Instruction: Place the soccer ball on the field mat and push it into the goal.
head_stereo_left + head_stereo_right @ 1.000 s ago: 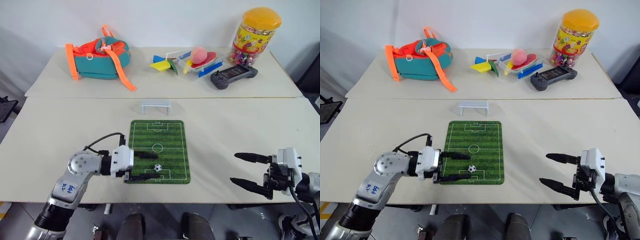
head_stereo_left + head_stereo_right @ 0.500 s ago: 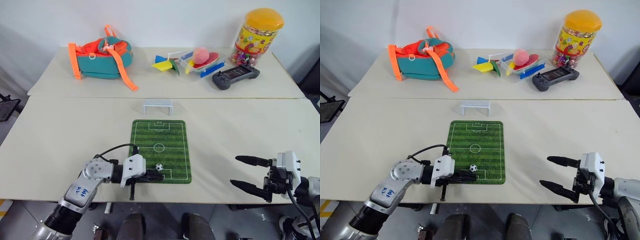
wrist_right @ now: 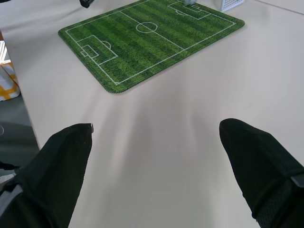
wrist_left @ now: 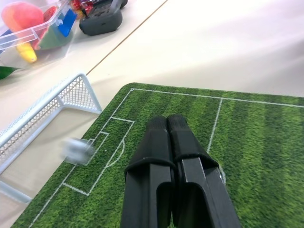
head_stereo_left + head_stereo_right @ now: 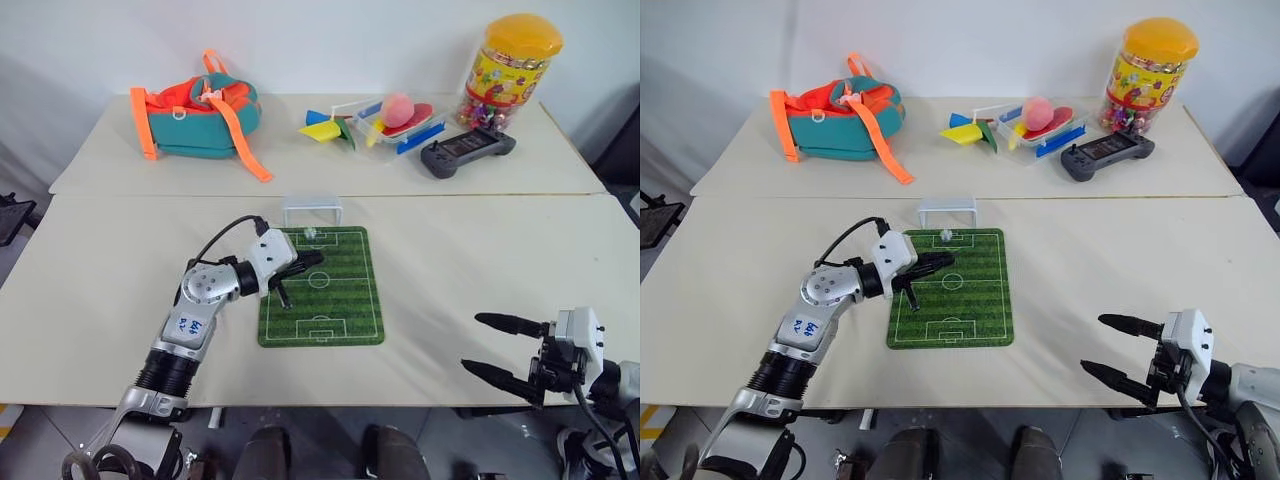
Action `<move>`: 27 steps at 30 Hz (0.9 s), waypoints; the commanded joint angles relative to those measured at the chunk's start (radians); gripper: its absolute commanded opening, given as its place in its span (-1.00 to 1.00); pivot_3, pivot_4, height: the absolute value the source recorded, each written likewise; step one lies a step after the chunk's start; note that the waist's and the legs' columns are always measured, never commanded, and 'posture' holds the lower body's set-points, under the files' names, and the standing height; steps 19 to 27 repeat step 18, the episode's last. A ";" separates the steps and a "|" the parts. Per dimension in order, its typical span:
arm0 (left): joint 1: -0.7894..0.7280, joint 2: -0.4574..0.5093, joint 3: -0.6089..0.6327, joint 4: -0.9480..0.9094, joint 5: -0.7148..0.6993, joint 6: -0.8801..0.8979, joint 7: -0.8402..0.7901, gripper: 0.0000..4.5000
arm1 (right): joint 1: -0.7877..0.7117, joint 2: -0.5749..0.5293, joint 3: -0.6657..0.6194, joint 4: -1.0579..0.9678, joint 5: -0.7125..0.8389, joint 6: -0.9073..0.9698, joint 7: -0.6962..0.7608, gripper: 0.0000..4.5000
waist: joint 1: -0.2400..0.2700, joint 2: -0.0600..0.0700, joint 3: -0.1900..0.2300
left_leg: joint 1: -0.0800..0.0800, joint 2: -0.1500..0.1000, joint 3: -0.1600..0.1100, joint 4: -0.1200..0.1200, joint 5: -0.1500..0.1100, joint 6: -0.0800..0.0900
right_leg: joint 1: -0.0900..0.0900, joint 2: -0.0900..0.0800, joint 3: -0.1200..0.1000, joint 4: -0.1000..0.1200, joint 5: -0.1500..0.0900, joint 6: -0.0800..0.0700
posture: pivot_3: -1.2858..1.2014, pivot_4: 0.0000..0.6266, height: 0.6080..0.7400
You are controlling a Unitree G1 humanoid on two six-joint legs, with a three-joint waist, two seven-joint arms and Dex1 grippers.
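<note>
Now the soccer ball sits on the far end of the field mat, inside the small box painted there, just in front of the goal. It looks blurry in the left wrist view. The goal stands on the table just past the mat's far edge, apart from the ball.

The left gripper reaches over the mat near its middle circle, pointing rightward across the mat. Its two black fingers are pressed tight together with nothing between them. The ball is off to the left of the fingers and not touching them.

The right gripper hangs low near the front edge of the table, well apart from the mat. Its two fingers are spread wide and it holds nothing.

On the back table lie an orange and teal backpack, a clear tray with a pink ball in it, some bright flat shapes, a dark game controller, and a tall jar with a yellow lid.
</note>
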 commanded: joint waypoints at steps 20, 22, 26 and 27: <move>0.190 0.311 0.314 -0.053 -0.282 0.182 -0.253 -0.91 | -0.202 -0.040 0.037 0.172 -0.038 -0.029 0.075 1.00 | -0.004 0.000 0.000 | 0.000 0.001 0.002 -0.001 0.000 0.000 | -0.002 0.002 0.003 0.000 0.000 0.000 | 0.03 -0.52 1.00; 0.190 0.311 0.314 -0.053 -0.282 0.182 -0.253 -0.91 | -0.202 -0.040 0.037 0.172 -0.038 -0.029 0.075 1.00 | -0.004 0.000 0.000 | 0.000 0.001 0.002 -0.001 0.000 0.000 | -0.002 0.002 0.003 0.000 0.000 0.000 | 0.03 -0.52 1.00; 0.190 0.311 0.314 -0.053 -0.282 0.182 -0.253 -0.91 | -0.202 -0.040 0.037 0.172 -0.038 -0.029 0.075 1.00 | -0.004 0.000 0.000 | 0.000 0.001 0.002 -0.001 0.000 0.000 | -0.002 0.002 0.003 0.000 0.000 0.000 | 0.03 -0.52 1.00; 0.190 0.311 0.314 -0.053 -0.282 0.182 -0.253 -0.91 | -0.202 -0.040 0.037 0.172 -0.038 -0.029 0.075 1.00 | -0.004 0.000 0.000 | 0.000 0.001 0.002 -0.001 0.000 0.000 | -0.002 0.002 0.003 0.000 0.000 0.000 | 0.03 -0.52 1.00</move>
